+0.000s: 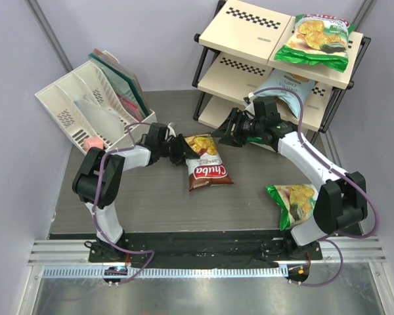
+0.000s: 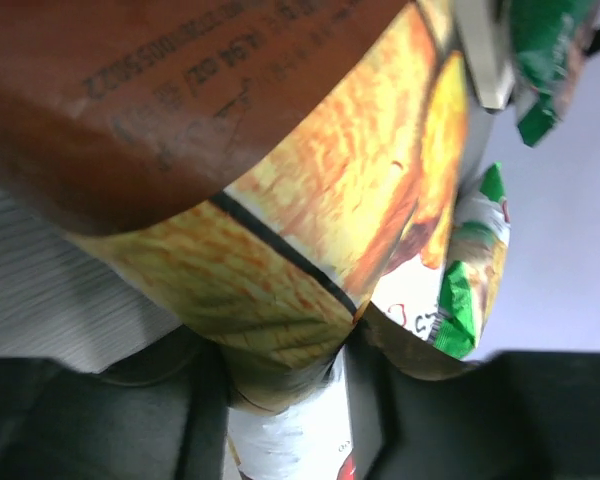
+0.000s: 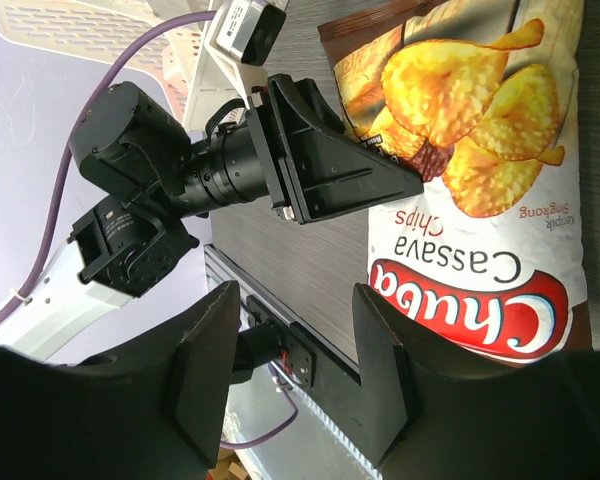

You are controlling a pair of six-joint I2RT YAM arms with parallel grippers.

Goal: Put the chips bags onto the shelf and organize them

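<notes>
The dark brown "Chuba" chips bag (image 1: 207, 167) lies mid-table, and my left gripper (image 1: 181, 148) is closing on its left edge. In the left wrist view that bag (image 2: 310, 200) fills the gap between the jaws of the left gripper (image 2: 285, 400). My right gripper (image 1: 226, 131) hangs open and empty just right of it, in front of the shelf (image 1: 243, 33). Seen from the right wrist, its own gripper (image 3: 295, 370) frames bare table beside the brown bag (image 3: 470, 150). One green bag (image 1: 315, 39) rests on the top board. A light blue bag (image 1: 282, 88) sits on the middle one. Another green bag (image 1: 292, 200) lies by the right arm's base.
A white slotted organizer (image 1: 92, 108) holding flat boards and a pink item stands at the back left. The shelf fills the back right corner. A metal rail (image 1: 203, 252) runs along the near table edge.
</notes>
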